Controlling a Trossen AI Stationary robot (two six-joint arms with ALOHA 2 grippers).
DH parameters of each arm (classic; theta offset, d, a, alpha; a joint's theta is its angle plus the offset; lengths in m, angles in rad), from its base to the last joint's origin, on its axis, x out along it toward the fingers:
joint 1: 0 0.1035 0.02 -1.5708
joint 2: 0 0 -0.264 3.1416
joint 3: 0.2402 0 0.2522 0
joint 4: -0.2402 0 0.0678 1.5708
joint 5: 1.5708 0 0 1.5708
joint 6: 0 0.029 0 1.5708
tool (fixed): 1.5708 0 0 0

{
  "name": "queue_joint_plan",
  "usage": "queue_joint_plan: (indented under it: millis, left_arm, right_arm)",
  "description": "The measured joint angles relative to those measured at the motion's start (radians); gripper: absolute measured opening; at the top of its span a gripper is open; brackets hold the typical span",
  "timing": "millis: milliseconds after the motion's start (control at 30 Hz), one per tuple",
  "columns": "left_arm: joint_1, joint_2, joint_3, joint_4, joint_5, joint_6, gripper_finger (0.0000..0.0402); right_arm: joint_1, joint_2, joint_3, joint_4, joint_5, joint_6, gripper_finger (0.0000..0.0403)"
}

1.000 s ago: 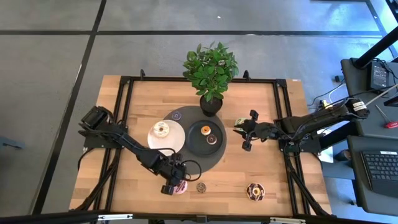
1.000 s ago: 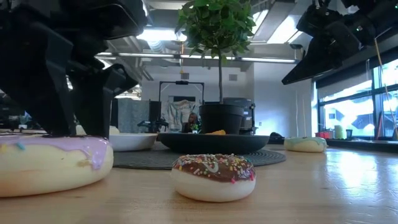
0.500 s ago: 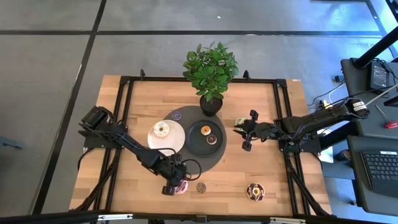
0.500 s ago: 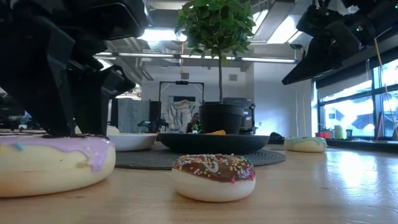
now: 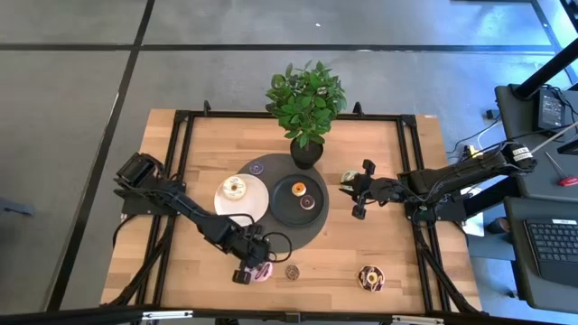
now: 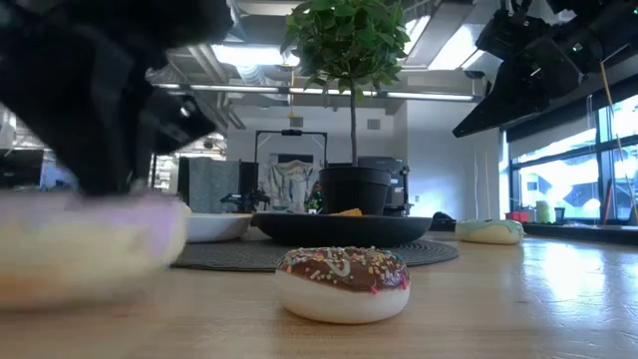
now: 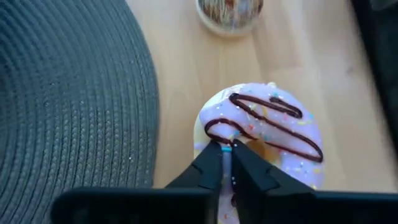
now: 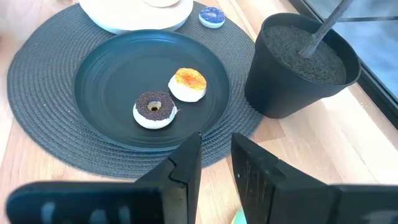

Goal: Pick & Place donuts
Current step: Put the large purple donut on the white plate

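Note:
A purple-iced donut with a chocolate drizzle lies near the table's near edge, beside the round mat. My left gripper is shut on it. It shows blurred in the low view. My right gripper hangs open at the table's right, above a green donut that rests flat on the wood. An orange donut and a chocolate one lie on the black plate. A cream donut lies on the white plate. My left gripper pinches the purple donut's rim between its two fingertips, which stand almost together with a thin strip of icing between them. The fingers come from above, slanting down. Whether the donut is clear of the table, I cannot tell.
A small chocolate donut with sprinkles lies just right of the purple one, and another lies farther right. A potted plant stands at the mat's far side. A mini purple donut lies on the mat.
My left gripper has shut on the purple donut: its fingers stood wide on either side before and now stand almost together. The donut has begun to move and shows blurred in the low view.

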Motion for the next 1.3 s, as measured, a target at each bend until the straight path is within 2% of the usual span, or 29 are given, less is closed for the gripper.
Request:
queue_joint_plan:
  millis: [100, 233, 433, 567, 700, 900, 1300]
  left_arm:
    - [0.023, -0.058, 0.000, -0.018, 0.002, -0.122, 0.0011]
    - [0.067, -0.178, 0.000, -0.127, -0.032, -0.260, 0.0012]
    - [0.087, -0.341, -0.028, -0.393, -0.230, -0.387, 0.0012]
    - [0.087, -0.397, -0.089, -0.510, -0.311, -0.527, 0.0012]
    - [0.102, -0.415, -0.170, -0.508, -0.330, -0.654, 0.0012]
    - [0.141, -0.415, -0.243, -0.496, -0.338, -0.749, 0.0012]
    - [0.179, -0.415, -0.259, -0.453, -0.315, -0.735, 0.0012]
  right_arm:
    - [0.000, 0.000, 0.000, 0.000, 0.000, -0.001, 0.0090]
    - [0.000, 0.000, 0.000, 0.000, 0.000, -0.001, 0.0090]
    - [0.000, 0.000, 0.000, 0.000, 0.000, 0.000, 0.0090]
    - [0.000, 0.000, 0.000, 0.001, 0.001, -0.018, 0.0090]
    - [0.000, 0.000, 0.000, 0.001, 0.001, -0.049, 0.0090]
    - [0.000, 0.000, 0.000, 0.003, 0.002, -0.054, 0.0090]
    - [0.000, 0.000, 0.000, 0.002, 0.001, -0.053, 0.0090]
